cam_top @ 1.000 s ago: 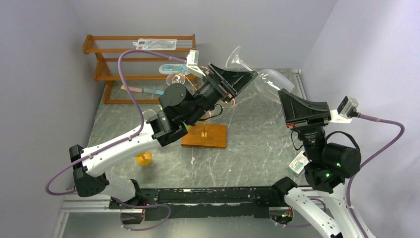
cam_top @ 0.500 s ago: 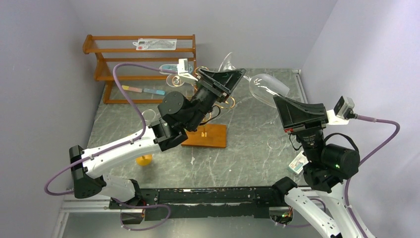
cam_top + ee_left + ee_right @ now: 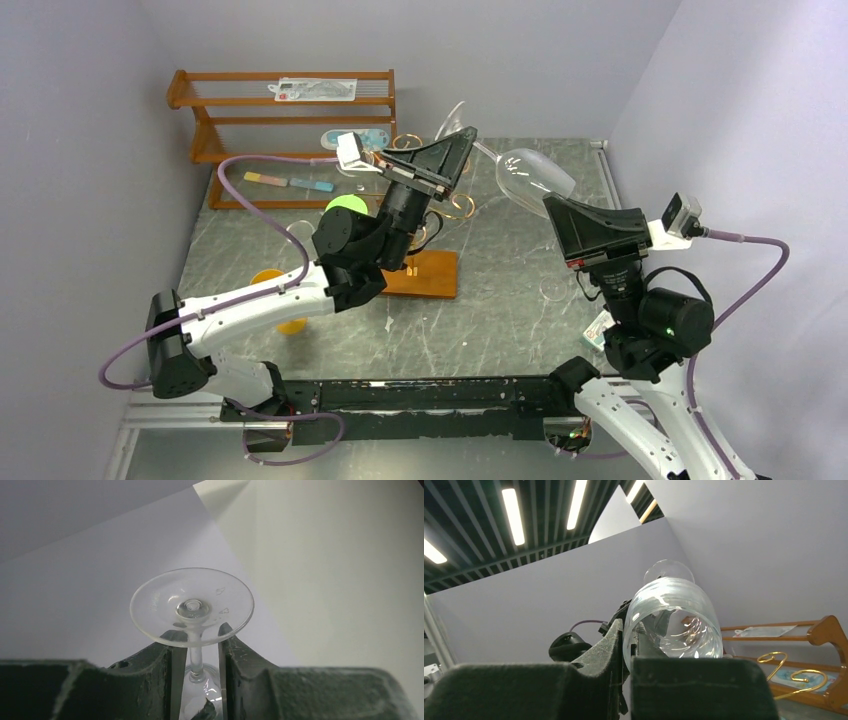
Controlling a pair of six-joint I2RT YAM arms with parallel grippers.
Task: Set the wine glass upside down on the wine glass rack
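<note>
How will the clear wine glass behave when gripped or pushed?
Probably fragile: the clear wine glass has a very thin stem. Likely slippery, its surface being smooth and glossy. Its round bowl may roll if laid down.

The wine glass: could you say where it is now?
Top view: the wine glass is mid-air at back centre, right of the wine glass rack, stem inside the left gripper, bowl rim in the right gripper.

Lab test booth: lavender partition walls, ceiling strip lights.
</note>
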